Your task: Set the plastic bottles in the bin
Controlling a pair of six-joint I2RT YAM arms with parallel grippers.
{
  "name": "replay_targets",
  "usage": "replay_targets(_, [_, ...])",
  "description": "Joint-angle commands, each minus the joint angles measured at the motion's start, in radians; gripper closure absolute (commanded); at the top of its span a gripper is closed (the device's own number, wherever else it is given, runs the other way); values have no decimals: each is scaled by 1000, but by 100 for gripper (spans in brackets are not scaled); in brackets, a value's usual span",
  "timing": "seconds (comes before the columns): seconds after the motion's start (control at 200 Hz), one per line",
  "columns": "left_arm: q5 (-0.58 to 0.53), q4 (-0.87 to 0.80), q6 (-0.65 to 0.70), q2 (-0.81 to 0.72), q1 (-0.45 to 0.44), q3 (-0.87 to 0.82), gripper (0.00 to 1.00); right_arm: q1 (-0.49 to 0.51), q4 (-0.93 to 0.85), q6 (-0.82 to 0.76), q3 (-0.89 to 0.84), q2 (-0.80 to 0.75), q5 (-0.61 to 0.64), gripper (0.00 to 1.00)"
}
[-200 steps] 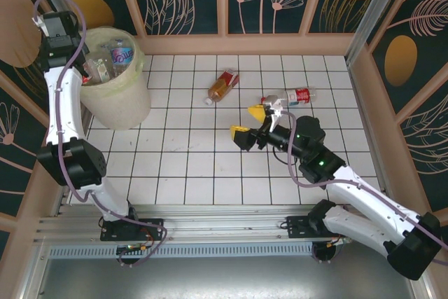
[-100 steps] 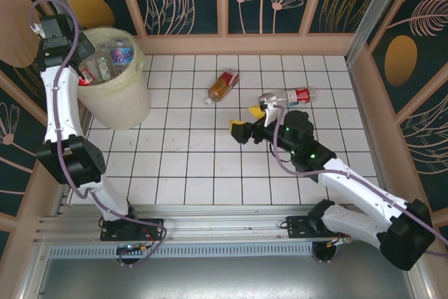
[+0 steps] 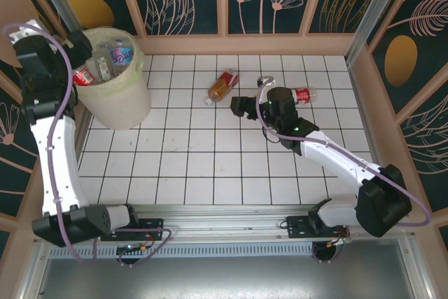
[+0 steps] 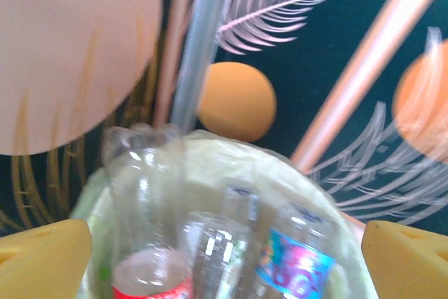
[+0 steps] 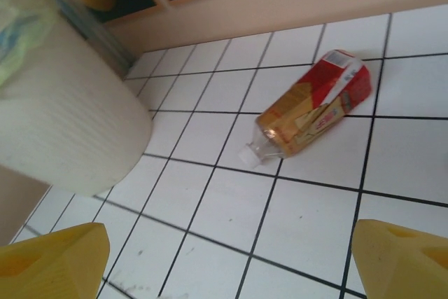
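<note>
Yellow pads (image 4: 42,257) of the left gripper (image 4: 224,260) sit in the two bottom corners of its wrist view, spread wide, nothing between them. Directly past them is the mouth of the bin (image 4: 210,148), with the bag liner (image 4: 308,187) folded over its rim. Bottles are packed inside: a clear red-label bottle (image 4: 150,278) and a blue-pink-label bottle (image 4: 294,271), plus at least one more clear one, too blurred to detail. From the top camera this gripper hangs at the bin's left rim; the bin (image 3: 115,106) stands in the far-left corner of the white tiles (image 3: 182,166).

Right gripper (image 5: 227,264): its pads (image 5: 402,257) are also far apart and empty, well above the tiles. Ahead of them an amber bottle (image 5: 308,120) lies on its side, white cap toward the gripper, red label at the far end, clear of both pads. The bin's pale wall (image 5: 63,117) is off to the left, well apart from that bottle. The top view shows a second bottle (image 3: 302,94), clear with a red label, lying on the tiles just beyond the right wrist, partly hidden by the arm.
</note>
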Motion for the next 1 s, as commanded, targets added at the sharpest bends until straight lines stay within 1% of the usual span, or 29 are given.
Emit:
replay_targets(0.0, [134,65,49,-46,-95,-71,1,-24,-54,57,59,50,68,11])
replay_targets(0.08, [161,55,66,-74,-176,-114,1,-52,-55,43,71,75,48,11])
replay_targets(0.1, [169,60,65,-82,-193,-129,1,-52,-62,40,75,82,21,11])
replay_targets(0.13, [186,69,66,-93,-215,-151,1,-90,-74,34,83,90,4,11])
replay_targets(0.22, [214,110,62,-119,-288,-215,1,-127,-92,14,90,94,-10,11])
replay_targets(0.33, [229,133,87,-97,-408,-257,1,-166,-108,-10,87,87,-51,11])
replay_targets(0.49, [142,124,189,16,-615,-238,1,-182,-113,-93,57,37,-155,8])
replay_targets(0.565, [122,125,238,89,-682,-208,1,-181,-104,-152,28,-7,-225,5])
replay_targets(0.636, [122,130,260,169,-701,-176,1,-182,-101,-191,-3,-61,-274,1])
replay_targets(0.786, [136,122,307,366,-701,-89,2,-181,-107,-218,-58,-174,-334,1])
replay_targets(0.876, [144,88,342,508,-701,-6,1,-181,-108,-227,-90,-238,-380,1])
replay_targets(0.991, [136,63,377,651,-701,108,1,-178,-114,-249,-116,-304,-433,1])
